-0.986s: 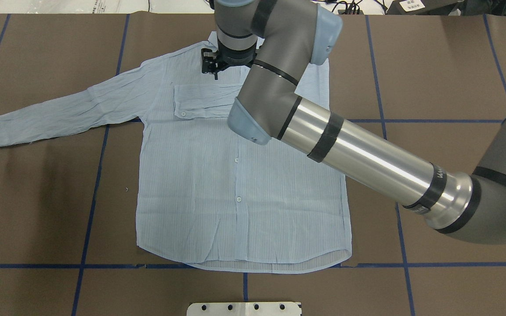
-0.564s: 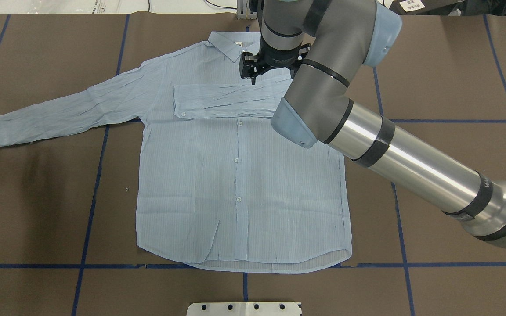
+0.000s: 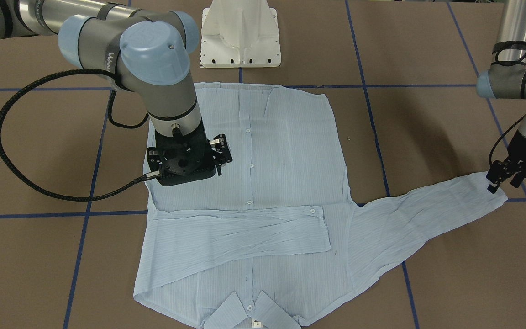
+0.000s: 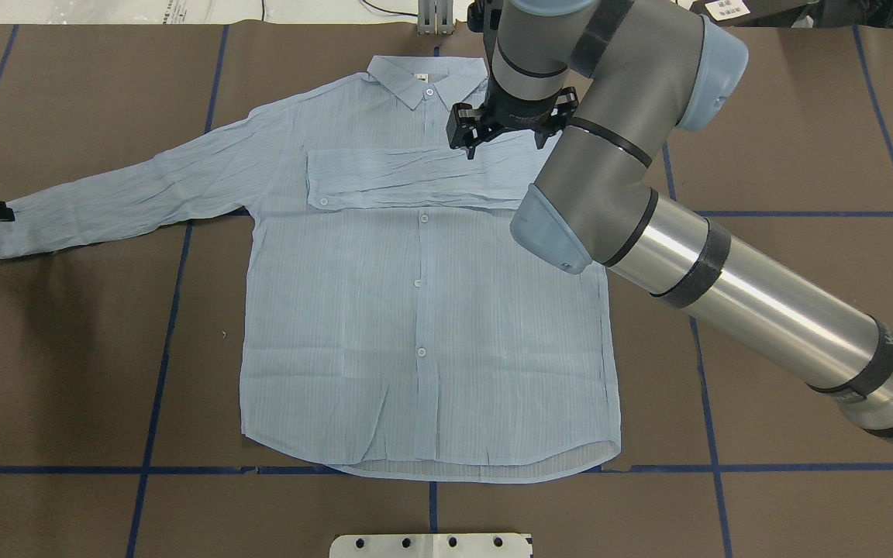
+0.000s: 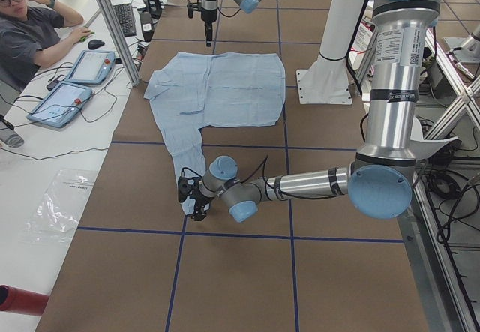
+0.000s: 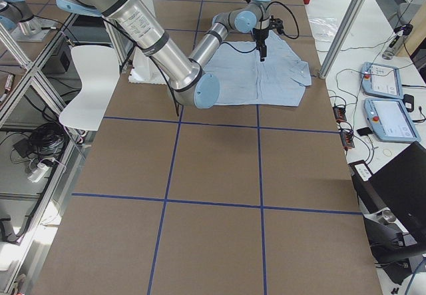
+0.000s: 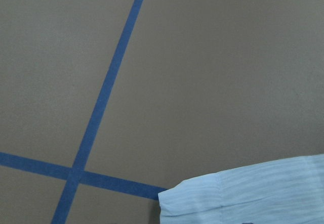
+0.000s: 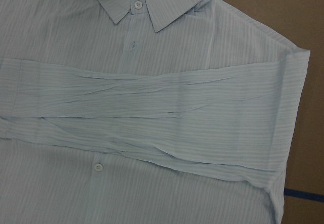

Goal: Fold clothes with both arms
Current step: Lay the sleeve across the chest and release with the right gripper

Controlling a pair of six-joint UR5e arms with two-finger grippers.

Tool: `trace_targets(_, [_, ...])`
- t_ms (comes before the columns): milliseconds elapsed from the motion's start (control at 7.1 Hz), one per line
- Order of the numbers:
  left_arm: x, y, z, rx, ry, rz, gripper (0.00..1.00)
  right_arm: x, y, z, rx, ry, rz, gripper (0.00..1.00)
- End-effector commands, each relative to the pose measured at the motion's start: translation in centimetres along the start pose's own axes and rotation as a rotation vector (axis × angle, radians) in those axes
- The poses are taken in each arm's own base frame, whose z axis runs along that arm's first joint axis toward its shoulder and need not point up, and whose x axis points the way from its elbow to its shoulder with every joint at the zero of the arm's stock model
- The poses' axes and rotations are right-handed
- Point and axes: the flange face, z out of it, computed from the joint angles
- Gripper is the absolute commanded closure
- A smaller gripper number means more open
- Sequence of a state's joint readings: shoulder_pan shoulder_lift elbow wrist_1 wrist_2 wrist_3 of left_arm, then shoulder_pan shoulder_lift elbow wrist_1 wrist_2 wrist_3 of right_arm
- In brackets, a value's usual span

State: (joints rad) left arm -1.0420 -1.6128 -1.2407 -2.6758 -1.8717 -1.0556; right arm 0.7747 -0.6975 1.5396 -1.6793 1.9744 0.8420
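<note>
Left gripper [image 3: 502, 183] sits at the shirt's [image 4: 415, 310] outstretched cuff, jaws apart. Right gripper [image 3: 185, 165] hangs over its chest-folded sleeve, and that claw is wide open.

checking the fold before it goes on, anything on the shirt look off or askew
Only lopsided: one sleeve lies folded, creased, across the shirt's chest; the other sleeve lies stretched out sideways, left gripper at its cuff. No damage visible.

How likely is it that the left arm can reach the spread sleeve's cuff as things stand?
Likely yes: the left gripper hangs right at the cuff, and nothing shows between them.
</note>
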Motion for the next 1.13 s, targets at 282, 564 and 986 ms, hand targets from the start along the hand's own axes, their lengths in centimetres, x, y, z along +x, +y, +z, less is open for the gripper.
trace_targets(282, [0.40, 0.35, 0.77, -0.014, 0.000, 0.010, 0.39, 0.04, 0.05, -0.01, 0.002, -0.002, 0.001, 0.00])
trace_targets(564, [0.41, 0.27, 0.66, -0.017, 0.005, 0.070, 0.40, -0.05, 0.11, -0.22, 0.003, -0.006, -0.003, 0.00])
trace_targets(986, [0.00, 0.49, 0.64, -0.019, 0.000, 0.076, 0.40, -0.05, 0.11, -0.22, 0.003, -0.006, -0.001, 0.00])
